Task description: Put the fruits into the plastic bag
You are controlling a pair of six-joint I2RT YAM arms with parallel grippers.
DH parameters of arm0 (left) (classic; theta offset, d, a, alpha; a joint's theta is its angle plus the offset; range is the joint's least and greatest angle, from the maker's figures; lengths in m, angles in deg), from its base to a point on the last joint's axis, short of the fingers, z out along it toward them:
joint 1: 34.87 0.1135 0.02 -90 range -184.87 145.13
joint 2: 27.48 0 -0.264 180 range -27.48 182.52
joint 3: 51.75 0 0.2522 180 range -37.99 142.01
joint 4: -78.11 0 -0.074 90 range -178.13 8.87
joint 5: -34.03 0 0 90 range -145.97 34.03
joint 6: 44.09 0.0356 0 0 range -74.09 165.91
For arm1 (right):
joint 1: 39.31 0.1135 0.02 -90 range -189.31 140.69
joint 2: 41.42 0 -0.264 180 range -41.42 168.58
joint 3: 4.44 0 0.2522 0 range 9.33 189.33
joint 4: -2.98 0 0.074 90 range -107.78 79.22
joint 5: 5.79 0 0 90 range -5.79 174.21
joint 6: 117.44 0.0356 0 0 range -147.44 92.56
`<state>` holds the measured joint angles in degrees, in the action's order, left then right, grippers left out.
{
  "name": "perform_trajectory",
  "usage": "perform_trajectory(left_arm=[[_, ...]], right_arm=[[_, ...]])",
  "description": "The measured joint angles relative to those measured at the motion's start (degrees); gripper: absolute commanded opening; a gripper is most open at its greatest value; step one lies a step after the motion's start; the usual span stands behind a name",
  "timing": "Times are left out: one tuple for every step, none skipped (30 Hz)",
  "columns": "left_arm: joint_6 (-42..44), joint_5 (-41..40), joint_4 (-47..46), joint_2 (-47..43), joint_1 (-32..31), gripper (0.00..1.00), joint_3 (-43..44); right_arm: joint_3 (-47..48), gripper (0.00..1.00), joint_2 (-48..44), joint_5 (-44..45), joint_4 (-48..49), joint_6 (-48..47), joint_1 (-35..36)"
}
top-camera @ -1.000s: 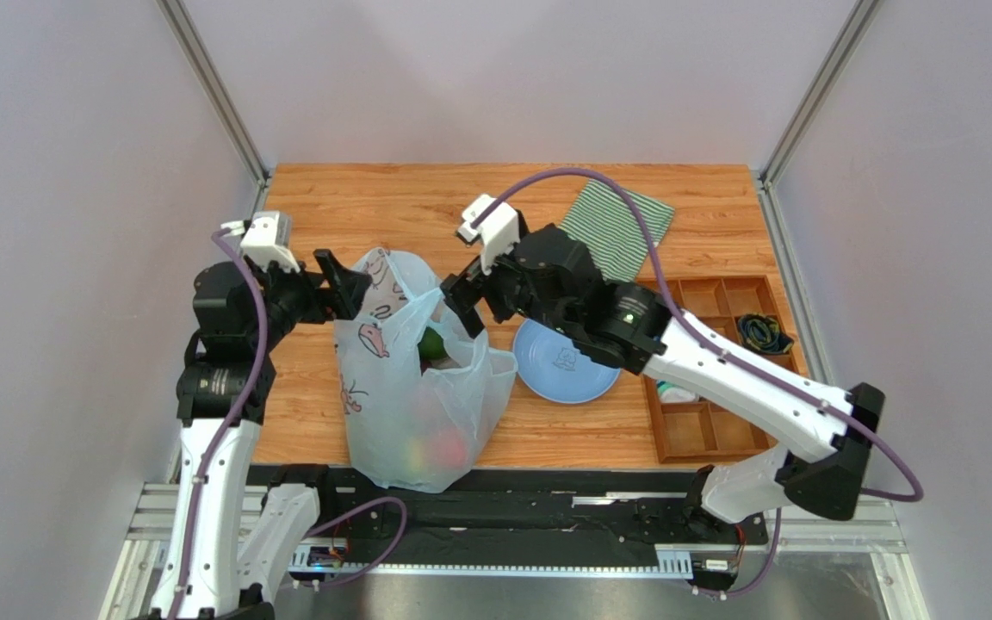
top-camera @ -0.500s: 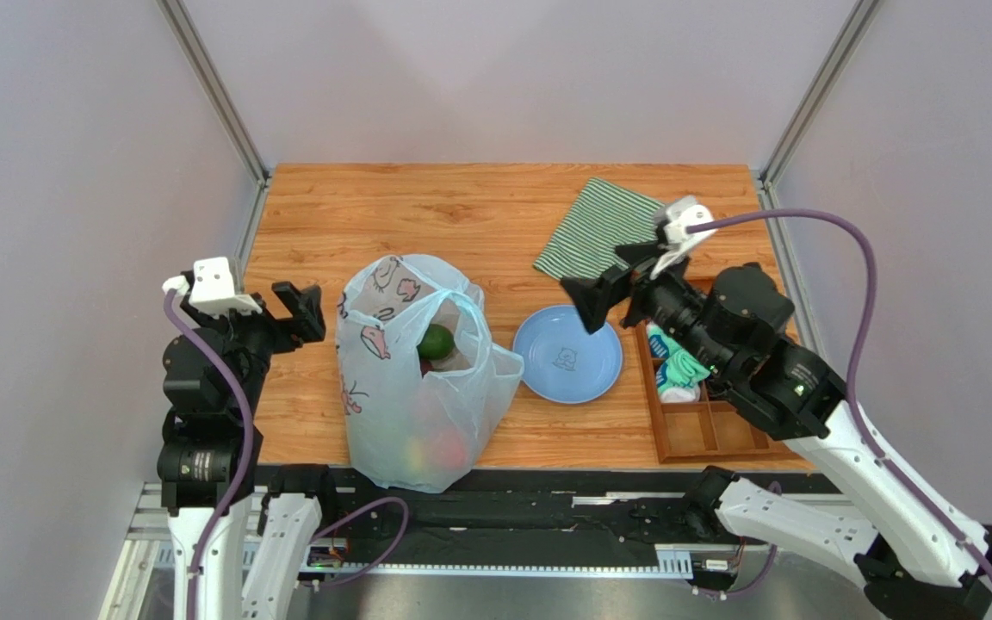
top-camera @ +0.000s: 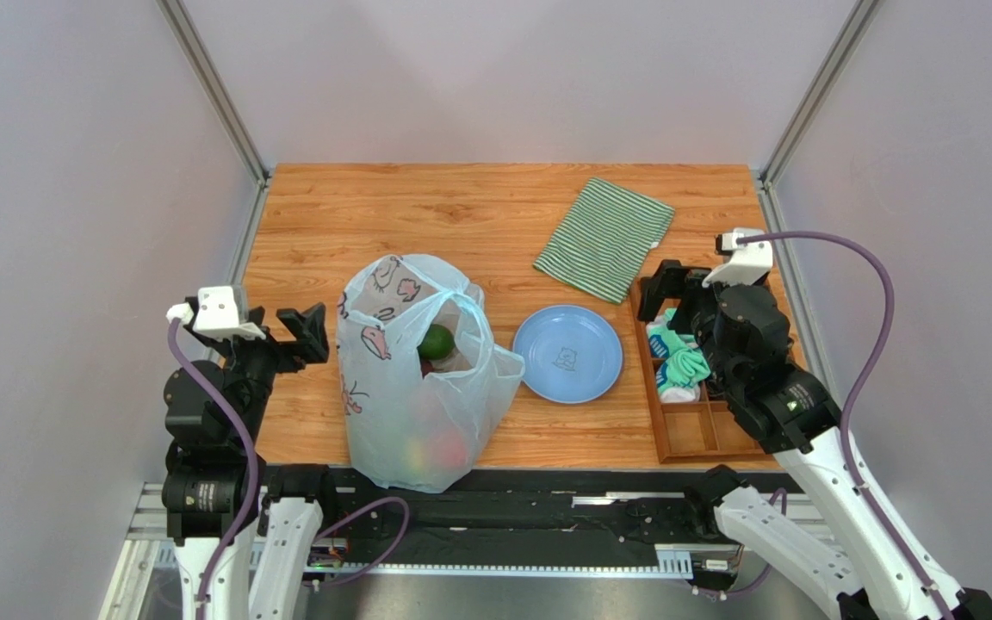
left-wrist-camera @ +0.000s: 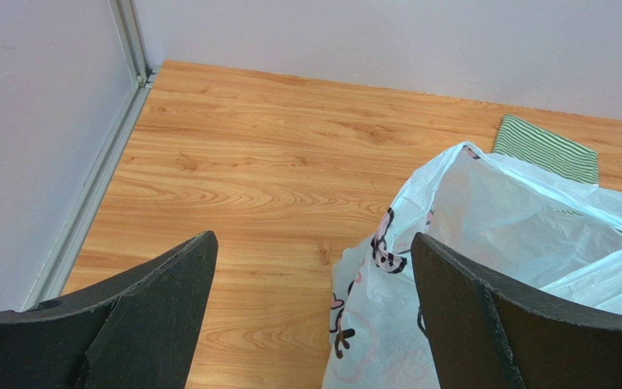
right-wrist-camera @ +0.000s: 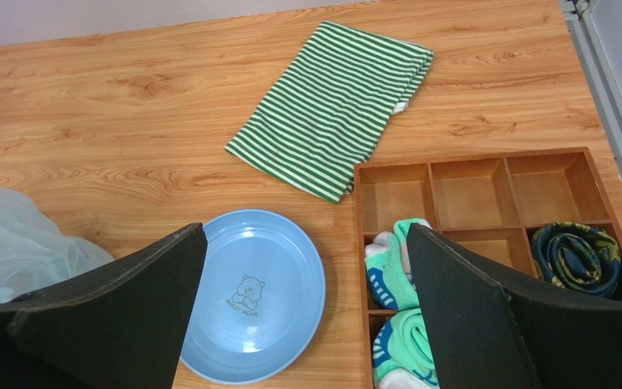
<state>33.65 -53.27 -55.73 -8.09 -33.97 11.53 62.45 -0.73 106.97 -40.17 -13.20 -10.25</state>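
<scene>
Though crumpled, plastic bag [top-camera: 382, 394] around round fruits [top-camera: 435, 342]

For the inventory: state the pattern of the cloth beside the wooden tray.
The cloth is green-and-white striped, clearest in the right wrist view.

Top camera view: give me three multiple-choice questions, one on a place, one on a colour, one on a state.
1. Where is the blue plate?
A) between the plastic bag and the wooden tray
B) inside the bag
C) in the tray

2. What colours are the striped cloth?
A) red and white
B) blue and yellow
C) green and white

3. How are the right arm's fingers?
A) shut on a fruit
B) open, holding nothing
C) shut on the plate

Answers: 1 A, it lies between them. 2 C, green and white stripes show. 3 B, they stand wide apart, gripping nothing.
</scene>
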Motion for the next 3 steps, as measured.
perform_trajectory(left_arm=[[0.1, 0.0, 0.0, 0.0, 0.0, 0.98, 0.0], [0.2, 0.0, 0.0, 0.0, 0.0, 0.98, 0.0], [0.2, 0.0, 0.0, 0.0, 0.0, 0.98, 0.0]], right_arm=[[-0.3, 0.99, -0.1, 0.3, 0.1, 0.2, -0.1], [-0.6, 0.99, -0.2, 0.5, 0.1, 0.6, -0.3], [-0.8, 0.99, -0.2, 0.6, 0.0, 0.8, -0.3]])
